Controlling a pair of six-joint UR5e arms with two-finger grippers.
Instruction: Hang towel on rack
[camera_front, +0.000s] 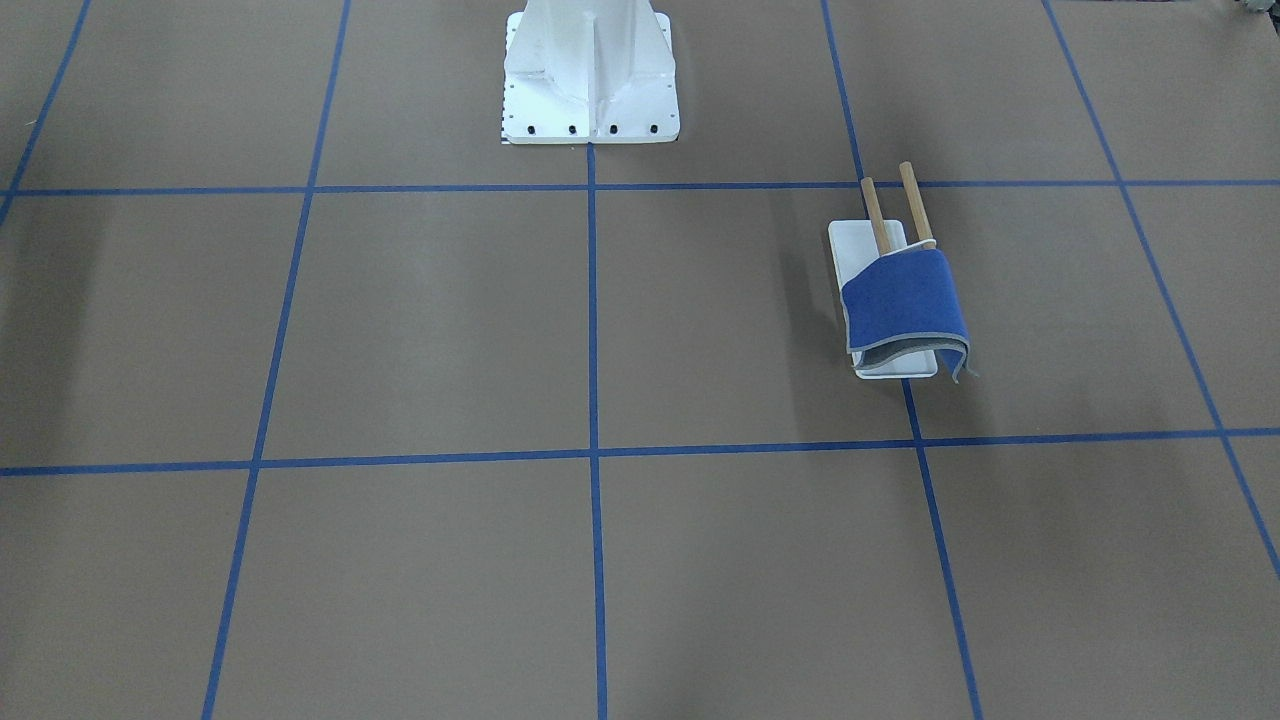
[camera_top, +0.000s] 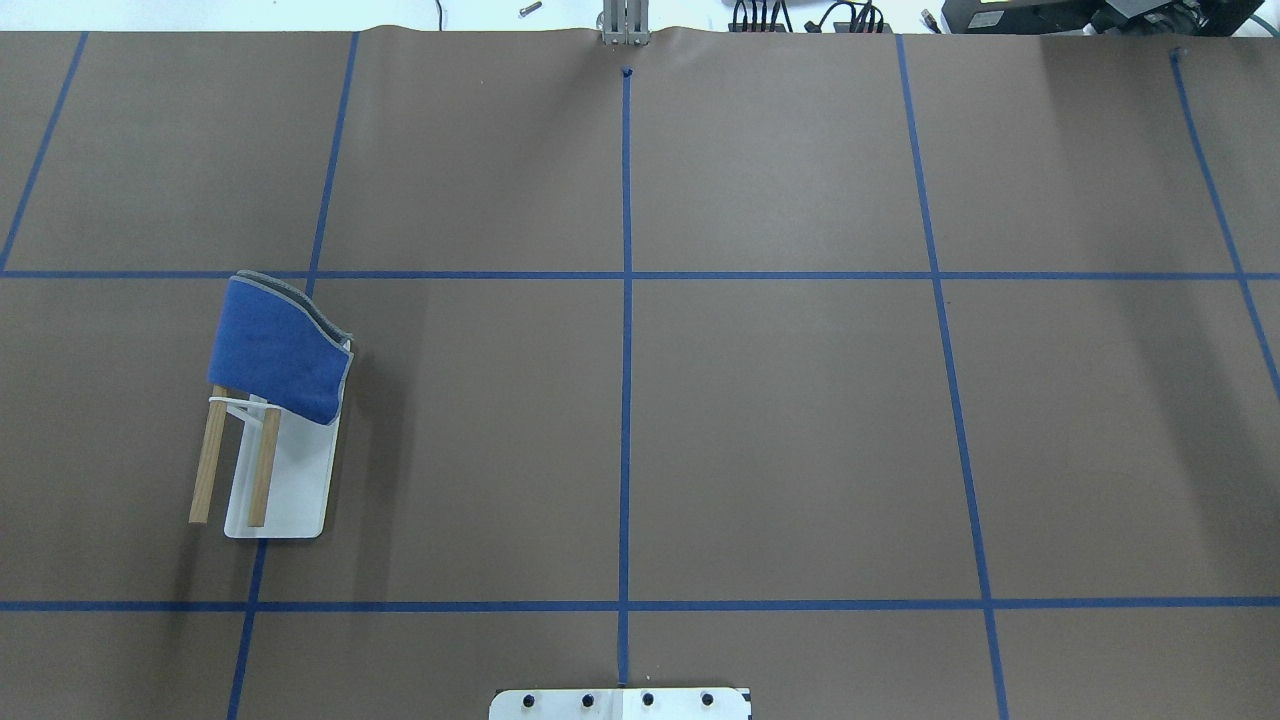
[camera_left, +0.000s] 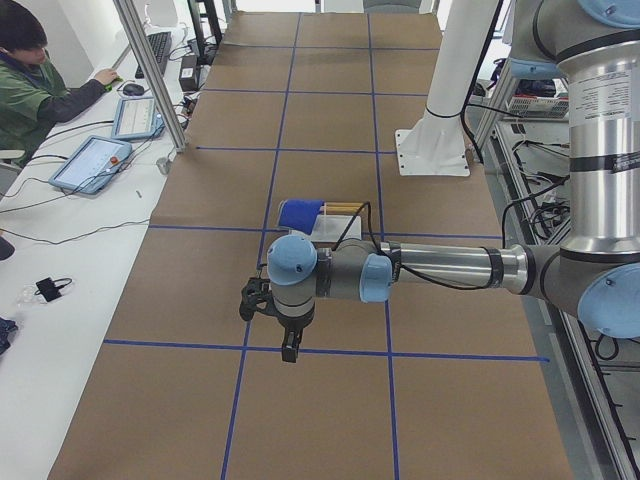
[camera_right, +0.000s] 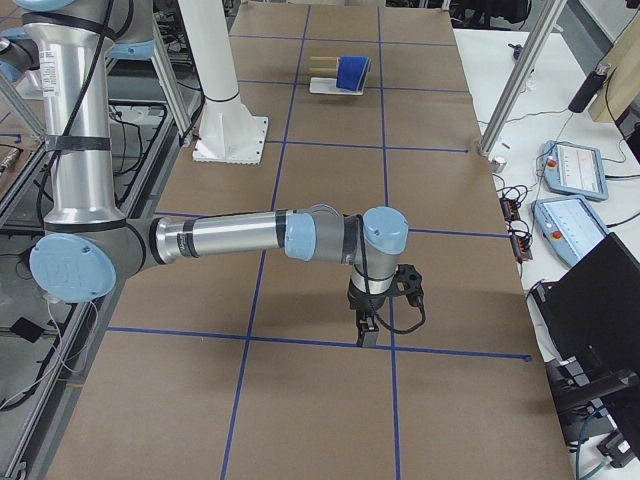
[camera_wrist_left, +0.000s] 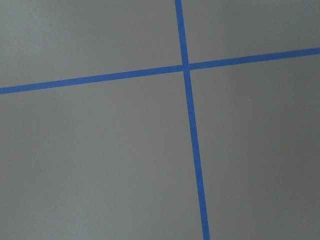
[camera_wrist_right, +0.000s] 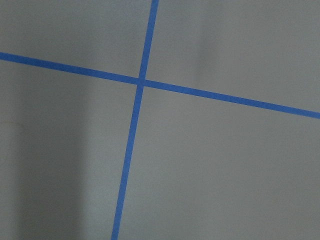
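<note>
Starting at the robot's left end of the brown paper-covered table with its blue tape grid, the left gripper hangs pointing down over a tape crossing, well apart from the work. It shows only from the side here, so I cannot tell whether its fingers are parted or closed. Its wrist camera sees nothing but bare paper and tape.

A little further in stands the small rack with two brown wooden dowels over a flat white base. The small square towel, royal blue on top and grey underneath, lies draped across both dowels at the end away from the robot. A pale-edged corner droops past the base. Straddling both dowels, it looks to be held by its own weight falling to either side, so the hanging seems done. The bare dowel ends point back toward the robot.

In the middle is the large white bolted pedestal.

At the far right end, the right gripper also points down over a tape crossing. I cannot tell its state either. Both arms seem parked clear so the rack stands unobstructed.
</note>
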